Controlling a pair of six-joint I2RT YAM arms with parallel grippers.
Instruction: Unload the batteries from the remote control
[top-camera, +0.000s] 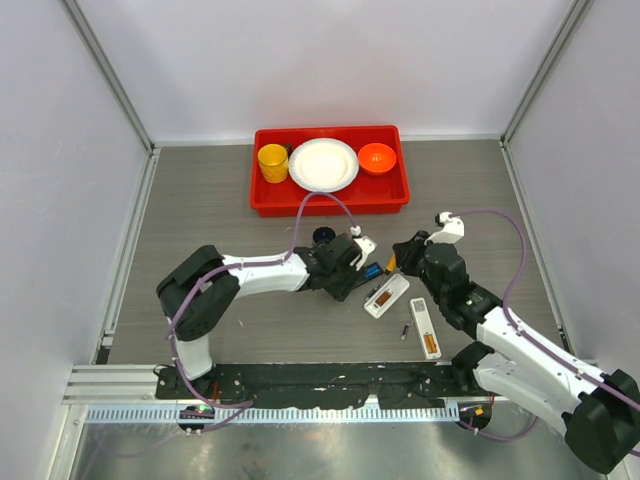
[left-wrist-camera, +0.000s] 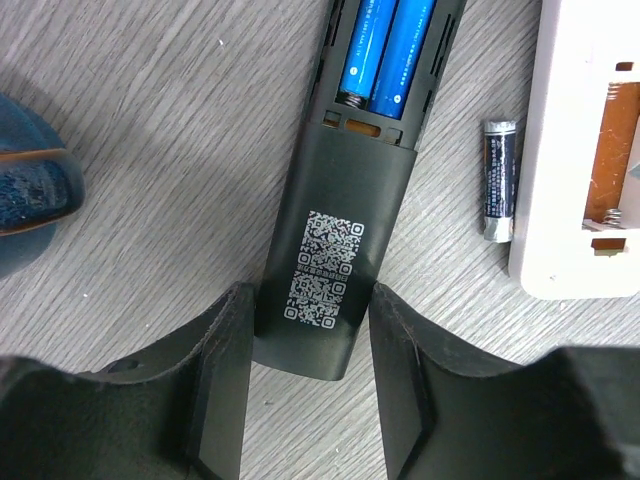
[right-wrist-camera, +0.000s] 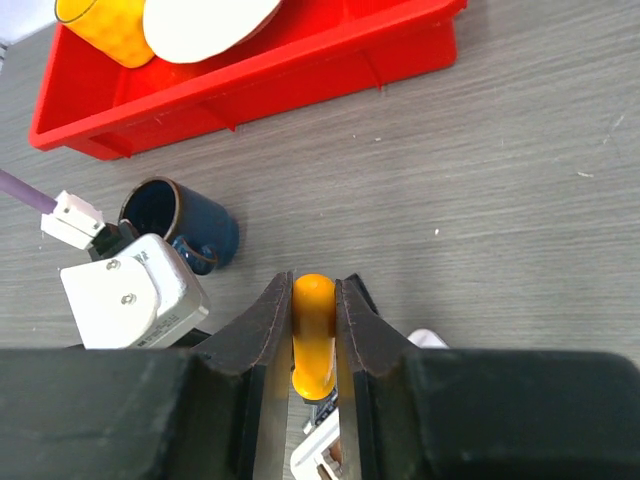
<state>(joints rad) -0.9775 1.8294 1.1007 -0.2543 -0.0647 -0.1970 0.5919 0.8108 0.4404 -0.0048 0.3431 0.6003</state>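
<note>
The left claw (left-wrist-camera: 310, 295) pinches the dark remote (left-wrist-camera: 345, 180) by its end. Two blue batteries (left-wrist-camera: 385, 50) sit in its open bay, and a grey battery (left-wrist-camera: 498, 180) lies loose just beside it. The right claw (right-wrist-camera: 314, 283) clamps the screwdriver (right-wrist-camera: 313, 340) (orange handle). Hard prying could flick a cell across the worktop (left-wrist-camera: 150, 150) or twist the remote free.

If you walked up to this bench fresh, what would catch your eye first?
Two bright blue batteries sit in the open compartment of the dark remote, whose end lies between the left jaws, with a loose grey battery beside it. The right jaws are clamped on an orange screwdriver handle, and a red tray stands at the far side.
</note>
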